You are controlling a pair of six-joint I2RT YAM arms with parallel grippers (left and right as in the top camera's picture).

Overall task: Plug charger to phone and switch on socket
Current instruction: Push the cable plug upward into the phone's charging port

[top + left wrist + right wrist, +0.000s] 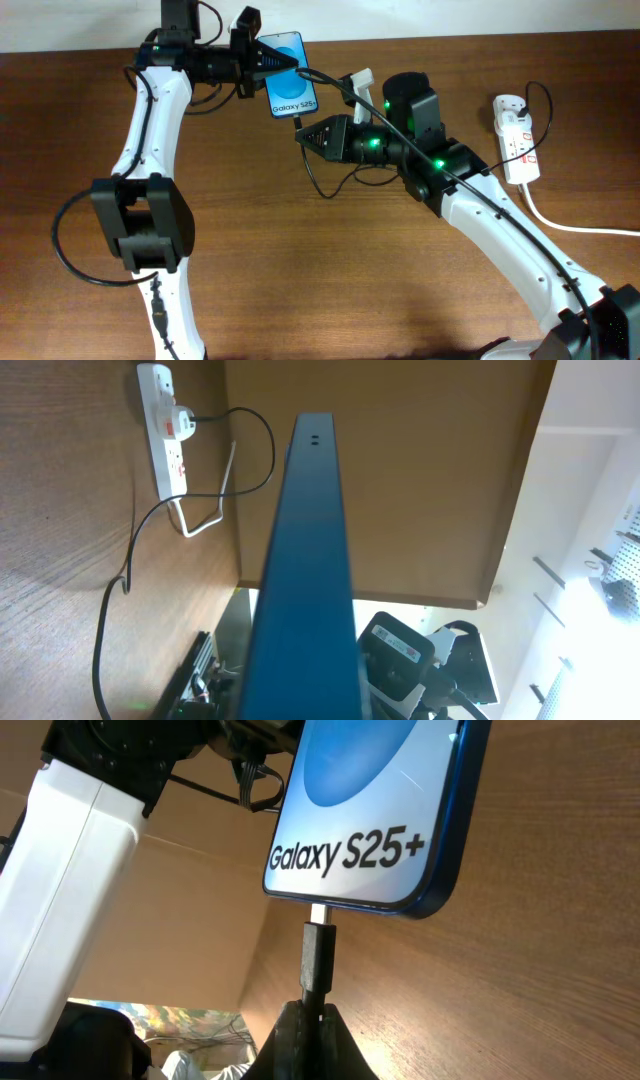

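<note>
The left gripper (280, 58) clamps the phone (370, 800), whose long axis lines up with the charger (318, 955) pinched in the right gripper (308, 1018), tip seemingly at the port.

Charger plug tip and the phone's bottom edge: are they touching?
Touching. The right wrist view shows the silver tip of the charger plug meeting the bottom edge of the phone with no gap; seating depth is unclear.

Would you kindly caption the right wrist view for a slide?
Right gripper holding the charger plug at the bottom edge of the phone, screen reading Galaxy S25+.
</note>
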